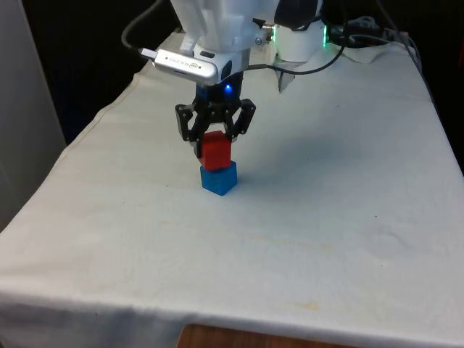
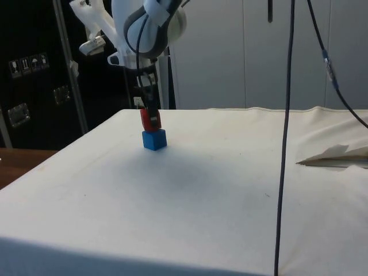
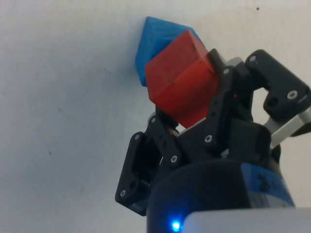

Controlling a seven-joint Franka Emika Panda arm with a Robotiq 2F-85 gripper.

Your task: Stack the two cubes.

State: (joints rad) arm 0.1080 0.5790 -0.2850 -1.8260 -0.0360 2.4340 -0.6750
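Observation:
A blue cube (image 1: 220,179) rests on the white cloth near the middle of the table. A red cube (image 1: 216,153) sits directly on top of it, slightly turned against it. My gripper (image 1: 215,142) hangs straight down over the pair and is shut on the red cube, one finger on each side. In the side view the red cube (image 2: 150,120) stands on the blue cube (image 2: 154,140) under the gripper (image 2: 149,115). The wrist view has the red cube (image 3: 182,77) between the fingers of the gripper (image 3: 187,99), with the blue cube (image 3: 155,36) partly hidden behind it.
Black cables (image 1: 362,40) lie at the table's far end by the robot base. A dark cable (image 2: 286,138) hangs down in the side view, and a fold of cloth (image 2: 336,155) lies beyond it. Open cloth surrounds the cubes.

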